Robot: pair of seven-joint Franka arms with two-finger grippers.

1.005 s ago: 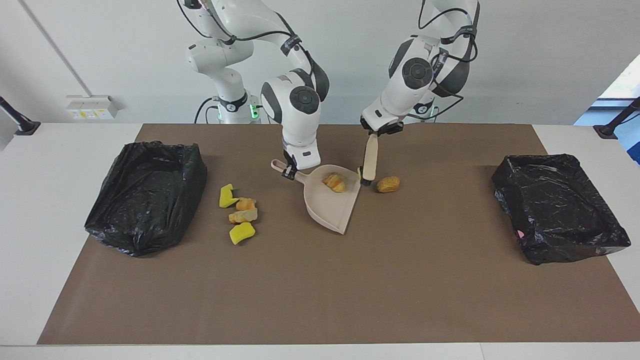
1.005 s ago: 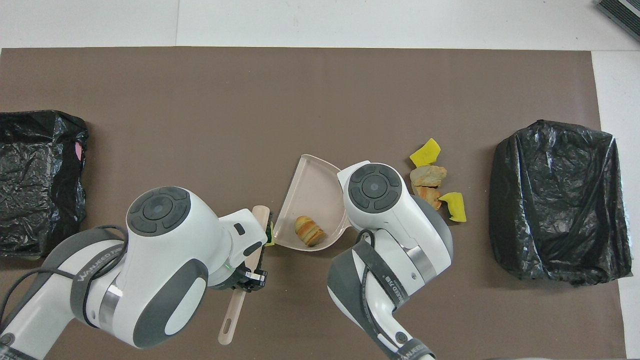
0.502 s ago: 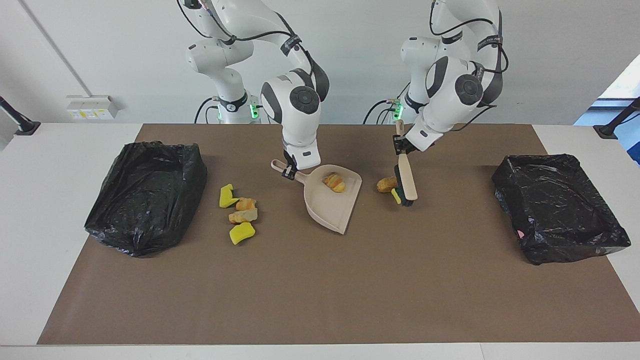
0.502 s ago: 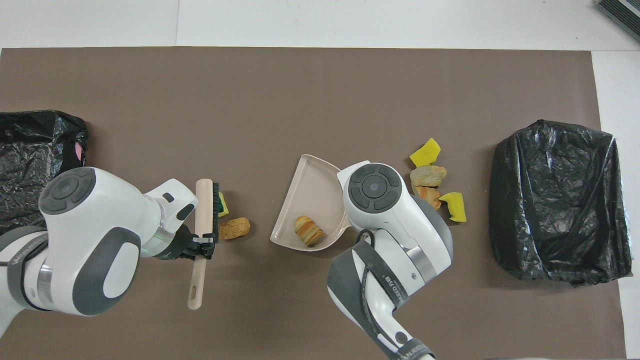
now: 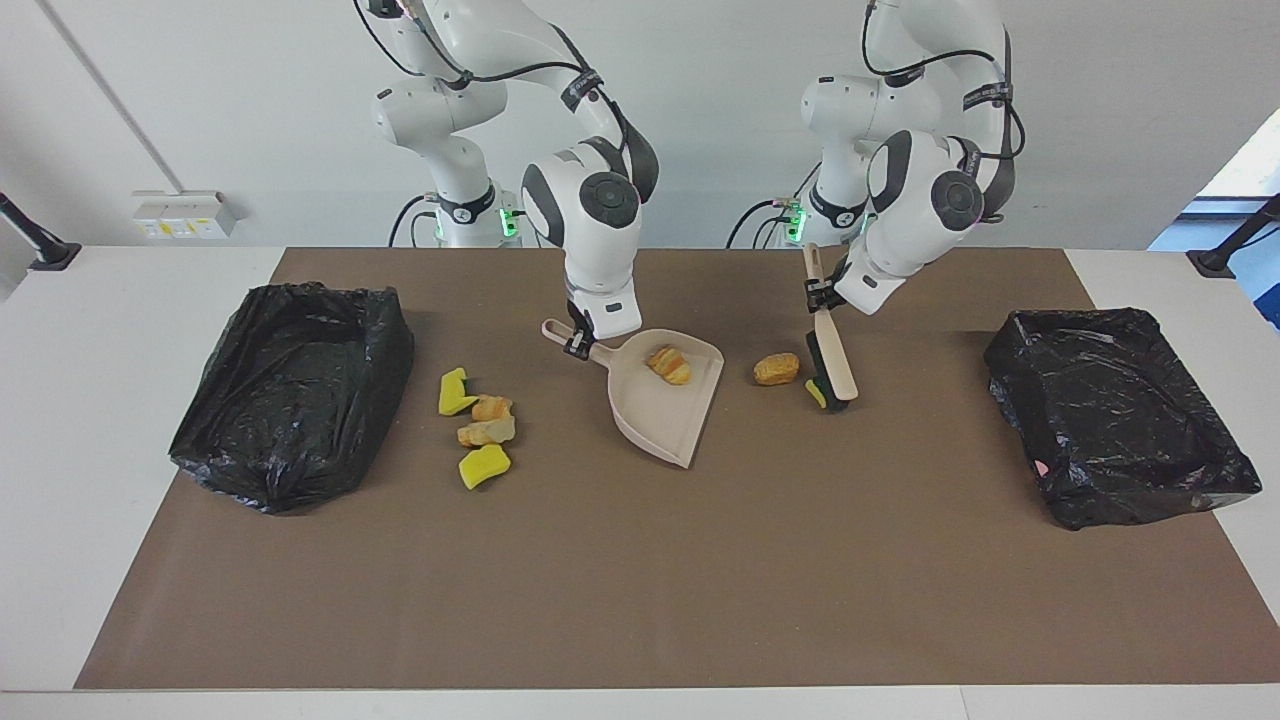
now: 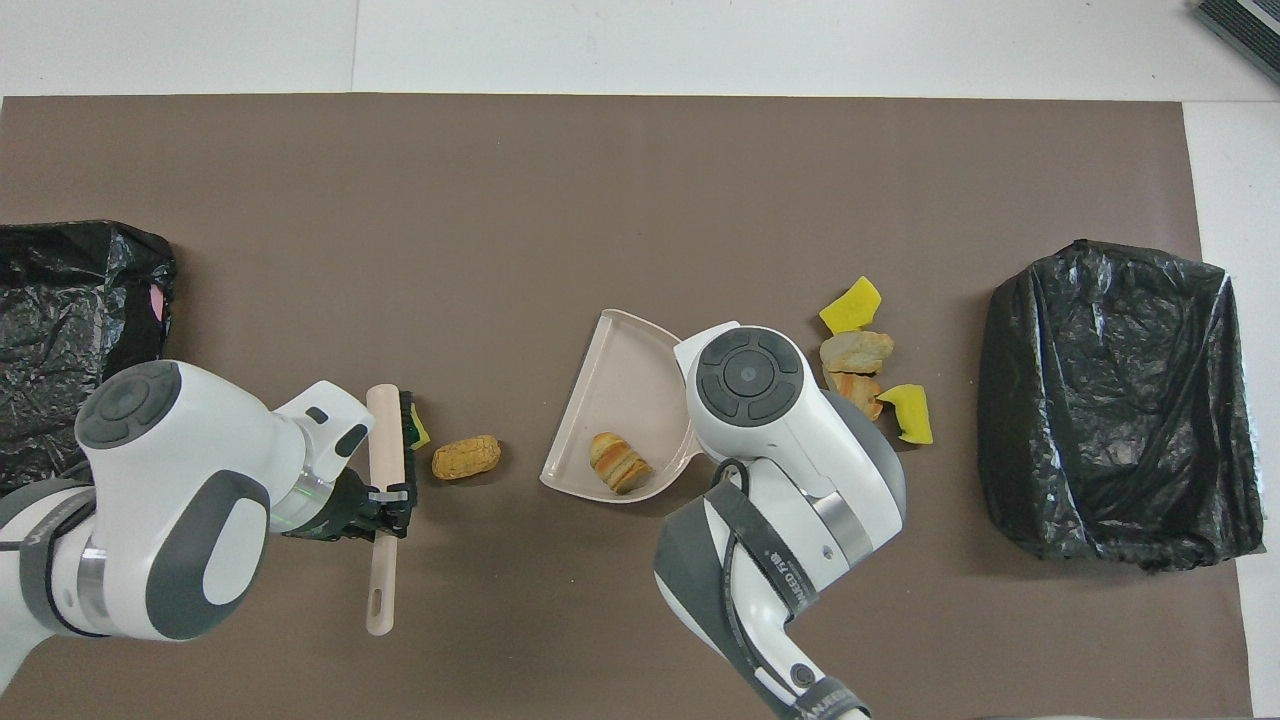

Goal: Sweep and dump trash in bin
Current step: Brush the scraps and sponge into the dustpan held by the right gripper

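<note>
Trash: a croissant-like chunk (image 5: pixel 668 364) lies in the dustpan (image 5: pixel 660 420), whose handle the right gripper (image 5: pixel 578 343) clamps with closed fingers, visible only in the facing view. A tan chunk (image 6: pixel 466 457), long axis along the bench, lies between the pan and the brush (image 6: pixel 384 500) gripped by the left gripper (image 6: pixel 388 497). Farther out, four scraps (image 5: pixel 478 430) cluster near one black-lined bin (image 5: pixel 290 390) on the brown mat (image 5: pixel 640 580).

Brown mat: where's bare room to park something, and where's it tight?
Free: the wide strip of brown mat along the edge farthest from the robots, and the stretch between brush and the bin at the left arm's end. Crowded: around the dustpan and the scrap cluster beside the other bin.
</note>
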